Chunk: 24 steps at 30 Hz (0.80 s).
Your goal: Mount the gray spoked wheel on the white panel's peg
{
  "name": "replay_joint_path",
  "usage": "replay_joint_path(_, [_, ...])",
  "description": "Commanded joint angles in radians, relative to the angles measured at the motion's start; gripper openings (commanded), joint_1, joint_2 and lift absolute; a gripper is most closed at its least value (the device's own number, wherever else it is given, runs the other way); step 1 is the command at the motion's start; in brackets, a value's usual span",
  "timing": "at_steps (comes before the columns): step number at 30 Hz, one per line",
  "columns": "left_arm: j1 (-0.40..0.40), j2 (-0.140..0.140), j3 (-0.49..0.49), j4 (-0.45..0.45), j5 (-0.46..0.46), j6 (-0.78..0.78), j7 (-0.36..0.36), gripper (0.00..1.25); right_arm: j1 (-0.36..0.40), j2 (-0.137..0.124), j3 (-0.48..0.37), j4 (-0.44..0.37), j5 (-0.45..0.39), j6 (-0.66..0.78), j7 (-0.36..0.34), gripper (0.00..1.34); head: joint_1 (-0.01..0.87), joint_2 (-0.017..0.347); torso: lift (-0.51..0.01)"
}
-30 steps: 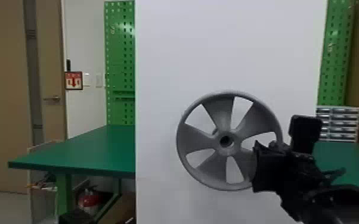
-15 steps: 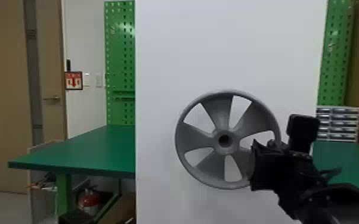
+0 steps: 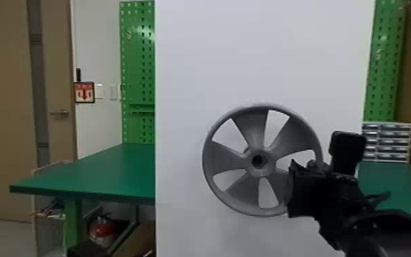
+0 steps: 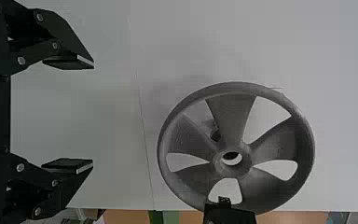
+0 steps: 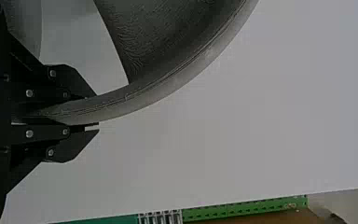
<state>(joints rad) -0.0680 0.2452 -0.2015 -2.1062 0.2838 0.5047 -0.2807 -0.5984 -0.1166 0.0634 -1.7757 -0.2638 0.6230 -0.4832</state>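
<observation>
In the head view my right gripper [image 3: 292, 188] is at the right rim of the gray spoked wheel [image 3: 249, 189], which is held upright in front of the white panel [image 3: 249, 61]. The right wrist view has my right gripper [image 5: 95, 112] shut on the wheel's rim [image 5: 144, 100]. My left gripper [image 4: 93, 116] stands open in the left wrist view, nothing between its fingers, apart from the wheel [image 4: 279, 144]. Through a gap between spokes there, a dark peg [image 4: 216, 135] shows behind the wheel, off from the hub's hole.
Green tables [image 3: 88, 171] stand on both sides of the panel, with green pegboards [image 3: 136, 71] behind. A drawer cabinet [image 3: 394, 141] is at the right. A fire extinguisher [image 3: 102, 230] sits beneath the left table.
Over the last second the wheel and my right gripper have shifted very slightly to the left in the head view. The hold on the rim looks the same.
</observation>
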Motion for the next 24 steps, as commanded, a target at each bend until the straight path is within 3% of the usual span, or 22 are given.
replay_joint_path(1, [0.001,0.0,0.001,0.0,0.0,0.0,0.0,0.75,-0.004,0.0,0.007,0.012,-0.006,-0.005,0.0,0.13,0.123,-0.008,-0.402])
replay_joint_path(24, [-0.004,0.002,0.001,0.0,0.0,0.0,0.0,0.75,-0.02,-0.006,-0.007,0.039,-0.028,-0.012,0.032,0.13,0.123,-0.008,-0.402])
